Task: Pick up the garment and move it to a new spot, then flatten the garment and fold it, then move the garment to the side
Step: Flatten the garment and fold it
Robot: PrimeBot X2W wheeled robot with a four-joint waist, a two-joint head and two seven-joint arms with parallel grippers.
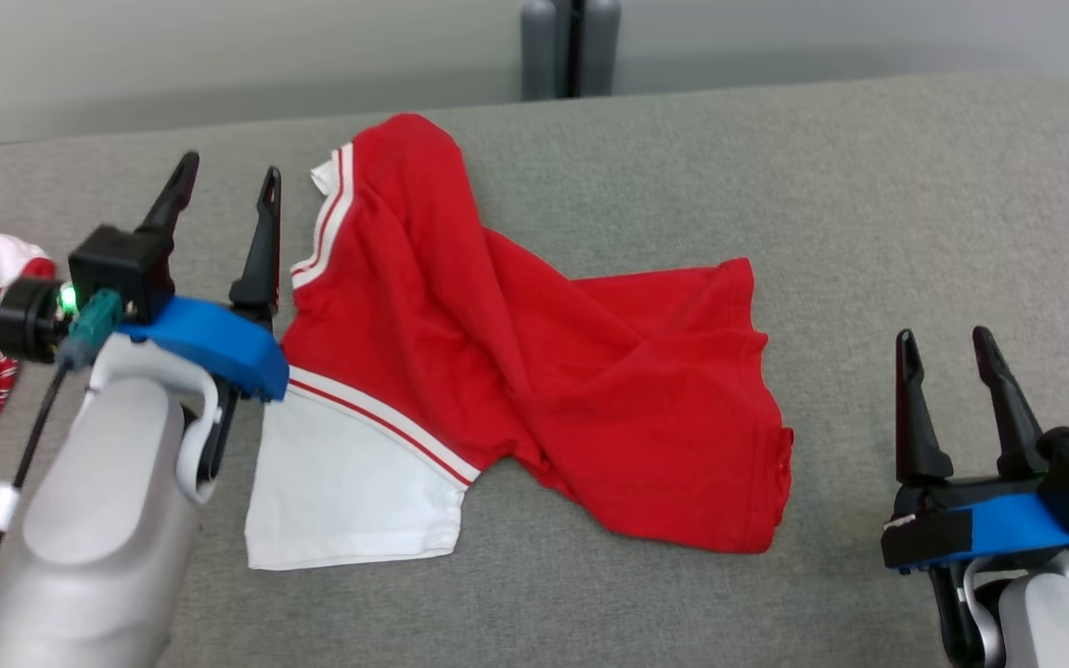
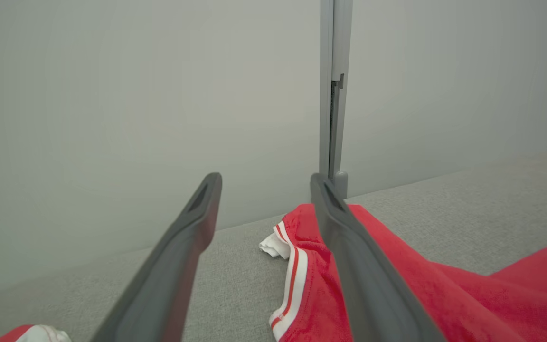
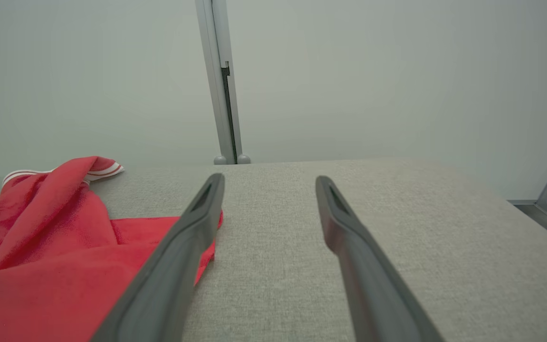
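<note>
Crumpled red cotton shirt with white striped sleeves (image 1: 534, 371) lies mid grey fabric tabletop (image 1: 869, 186). My left gripper (image 1: 228, 170) spread wide, empty, just beside striped edge. Right gripper (image 1: 943, 336) likewise, apart from hem. I judge flattening is next (cloth bunched): grab opposite edges, pull taut.

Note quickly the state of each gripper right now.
Left gripper: open, holding nothing, beside the garment.
Right gripper: open, holding nothing.
</note>
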